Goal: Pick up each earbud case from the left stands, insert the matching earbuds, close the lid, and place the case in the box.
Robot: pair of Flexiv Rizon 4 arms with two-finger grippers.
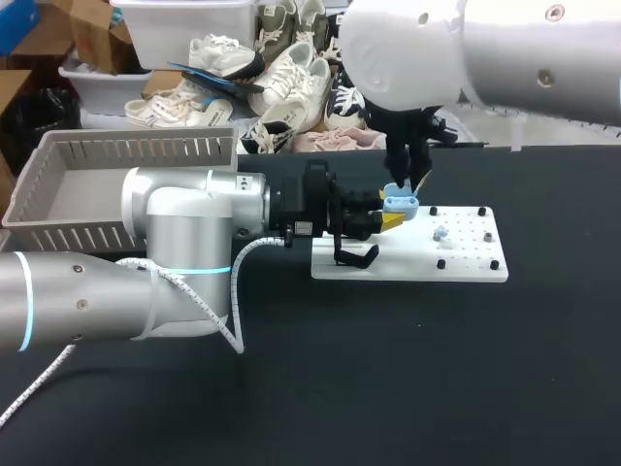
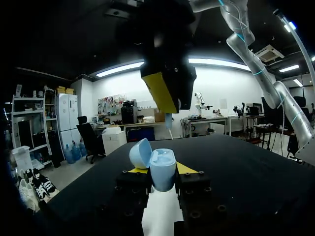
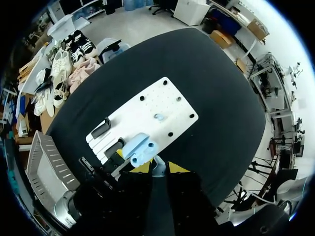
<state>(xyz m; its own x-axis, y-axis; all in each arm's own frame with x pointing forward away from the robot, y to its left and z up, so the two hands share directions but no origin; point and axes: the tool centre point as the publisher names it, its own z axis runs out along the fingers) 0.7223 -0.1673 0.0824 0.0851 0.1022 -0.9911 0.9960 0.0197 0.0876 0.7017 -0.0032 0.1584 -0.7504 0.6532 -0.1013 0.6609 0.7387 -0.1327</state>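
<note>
Earbud poised over the open case: you are at the insertion.

Nearest you, your left jaws are clamped on the pale blue earbud case (image 2: pixel 162 172) by its lower half, lid (image 2: pixel 140 153) tipped back, over the white stand board (image 1: pixel 466 262). Directly above it your right jaws pinch an earbud (image 2: pixel 169 120), which is not yet in its well. The risk, as I judge it, is alignment. If you come down slightly off the well, the bud may catch the rim, skew, or twist the case in the left grip (little holds it higher up). If you release early, it could bounce onto the black bench (image 1: pixel 388 388). Beyond, a second earbud (image 1: pixel 441 233) lies on the board, and farther left stands the grey box (image 1: pixel 146 150).
</note>
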